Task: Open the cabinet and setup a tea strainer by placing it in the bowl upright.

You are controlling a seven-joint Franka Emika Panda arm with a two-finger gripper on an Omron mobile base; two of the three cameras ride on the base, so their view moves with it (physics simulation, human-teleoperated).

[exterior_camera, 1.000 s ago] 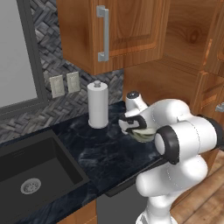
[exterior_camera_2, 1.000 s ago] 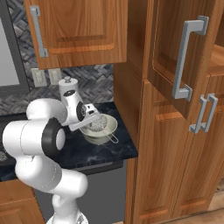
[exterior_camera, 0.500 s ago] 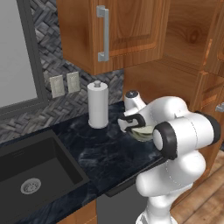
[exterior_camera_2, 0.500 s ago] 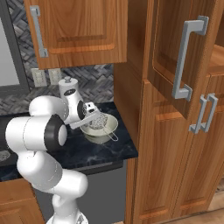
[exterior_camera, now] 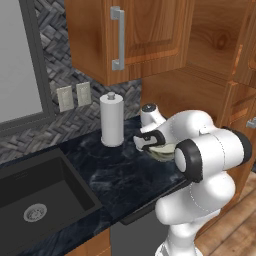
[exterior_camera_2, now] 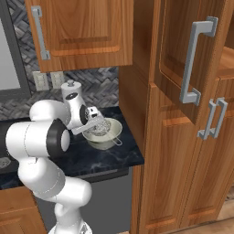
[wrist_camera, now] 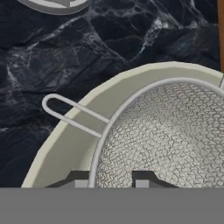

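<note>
Paper-towel roll (exterior_camera: 112, 120) stands on the dark marble counter (exterior_camera: 100, 175); to its right sits the pale cream ceramic bowl (exterior_camera_2: 106, 137), with the silver wire-mesh tea strainer (wrist_camera: 175, 135) seated upright inside. The pincer (wrist_camera: 111, 178) straddles the strainer's rim, slightly parted; grip or release, I cannot tell. Best play: spread gently and lift straight off, so the wire handle isn't tipped.
</note>
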